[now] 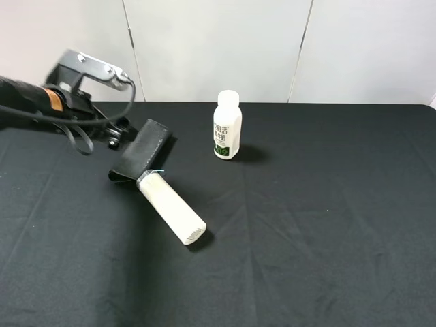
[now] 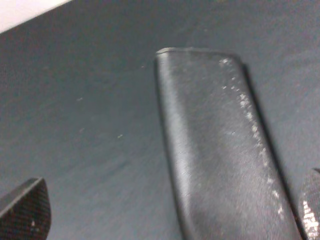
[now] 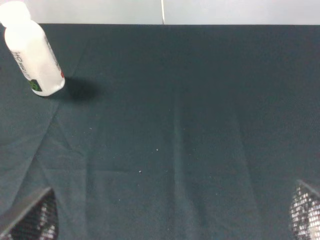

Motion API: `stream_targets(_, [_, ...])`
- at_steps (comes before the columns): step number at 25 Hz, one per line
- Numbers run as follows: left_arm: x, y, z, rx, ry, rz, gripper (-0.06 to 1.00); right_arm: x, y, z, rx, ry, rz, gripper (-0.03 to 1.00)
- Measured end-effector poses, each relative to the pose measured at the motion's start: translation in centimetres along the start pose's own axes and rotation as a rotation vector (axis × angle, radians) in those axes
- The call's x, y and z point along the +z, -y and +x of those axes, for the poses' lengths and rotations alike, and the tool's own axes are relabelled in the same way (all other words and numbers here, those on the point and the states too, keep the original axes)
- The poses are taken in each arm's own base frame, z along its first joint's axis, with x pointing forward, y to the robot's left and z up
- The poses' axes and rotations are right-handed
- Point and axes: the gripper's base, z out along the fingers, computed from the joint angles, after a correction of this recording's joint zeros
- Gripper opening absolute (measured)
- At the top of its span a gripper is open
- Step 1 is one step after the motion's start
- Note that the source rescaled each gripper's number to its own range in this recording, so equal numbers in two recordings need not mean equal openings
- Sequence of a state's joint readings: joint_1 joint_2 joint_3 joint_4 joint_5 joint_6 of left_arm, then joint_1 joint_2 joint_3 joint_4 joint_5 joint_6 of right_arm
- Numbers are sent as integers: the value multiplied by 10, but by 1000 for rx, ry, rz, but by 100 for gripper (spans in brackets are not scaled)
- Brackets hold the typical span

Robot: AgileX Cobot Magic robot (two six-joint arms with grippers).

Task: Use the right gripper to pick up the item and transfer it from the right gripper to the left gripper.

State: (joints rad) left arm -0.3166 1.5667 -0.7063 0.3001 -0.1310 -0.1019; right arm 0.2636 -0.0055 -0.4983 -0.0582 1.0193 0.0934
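**A:** Tube point(image 1: 172, 216) nearest, lower centre, touching the glasses case point(image 1: 140, 159) at centre left?

**B:** Yes. Left gripper point(image 2: 165, 220) at upper left has its tips apart around the case's end. Whether they pinch it, I can't tell.

**A:** Right gripper point(image 3: 172, 215)?

**B:** Spread wide, empty, over bare cloth point(image 3: 200, 125). I'd grip the case well clear of the tube; bottle point(image 1: 227, 125) stands farther back.

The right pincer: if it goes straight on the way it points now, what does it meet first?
Probably only the black cloth: nothing lies between the right pincer fingertips. The white bottle stands well off to one side, though depth is unclear.
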Motion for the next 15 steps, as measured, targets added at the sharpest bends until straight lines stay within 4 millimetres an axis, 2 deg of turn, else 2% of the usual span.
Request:
stream_targets(8, [-75,-15,-19,-25,-169,-102,100,0,0,0,0,0,0,100])
stream_targets(15, [-147,-18,-28,-116,-207,-122,100,0,0,0,0,0,0,100])
